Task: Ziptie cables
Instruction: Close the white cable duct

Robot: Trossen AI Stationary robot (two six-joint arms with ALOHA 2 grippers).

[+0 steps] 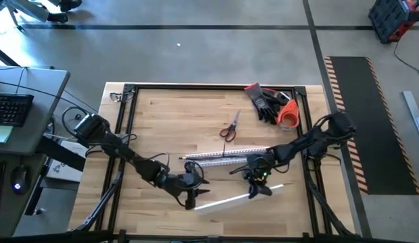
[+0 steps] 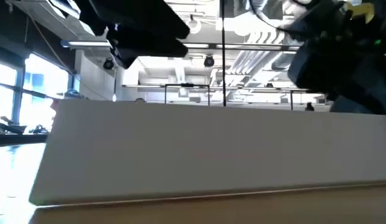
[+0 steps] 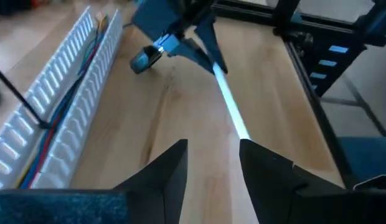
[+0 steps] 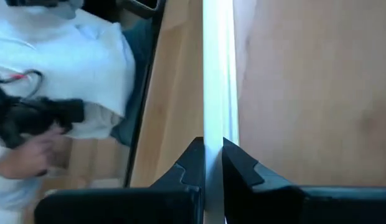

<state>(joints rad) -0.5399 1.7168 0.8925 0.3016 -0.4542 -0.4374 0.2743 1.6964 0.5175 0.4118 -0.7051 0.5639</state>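
Observation:
A flat white strip (image 1: 236, 198) lies slantwise on the table near its near edge. It fills the low view as a broad white band (image 2: 205, 155). My right gripper (image 1: 256, 192) is shut on it. My left gripper (image 1: 190, 200) is open at the strip's left end (image 3: 241, 129), which stops just ahead of the fingertips (image 3: 211, 163). The white comb-slotted duct (image 1: 226, 156) lies behind on the table. Thin wires (image 3: 68, 102) run along its channel, and a thin dark one (image 3: 18, 93) crosses over its wall. My right gripper pinches the flat white strip between its two fingers (image 4: 194, 163), right of the strip's middle (image 4: 216, 127). The fingers come from above and stand across the strip (image 3: 213, 59). The strip runs straight out ahead of the fingers toward my left gripper.
Red-handled scissors (image 1: 230, 126) lie behind the duct. Dark gloves (image 1: 265, 102) and an orange roll (image 1: 288, 115) sit at the far right corner. A black frame rail (image 3: 305, 68) edges the table. A person in a white shirt (image 4: 68, 68) stands beyond the table edge.

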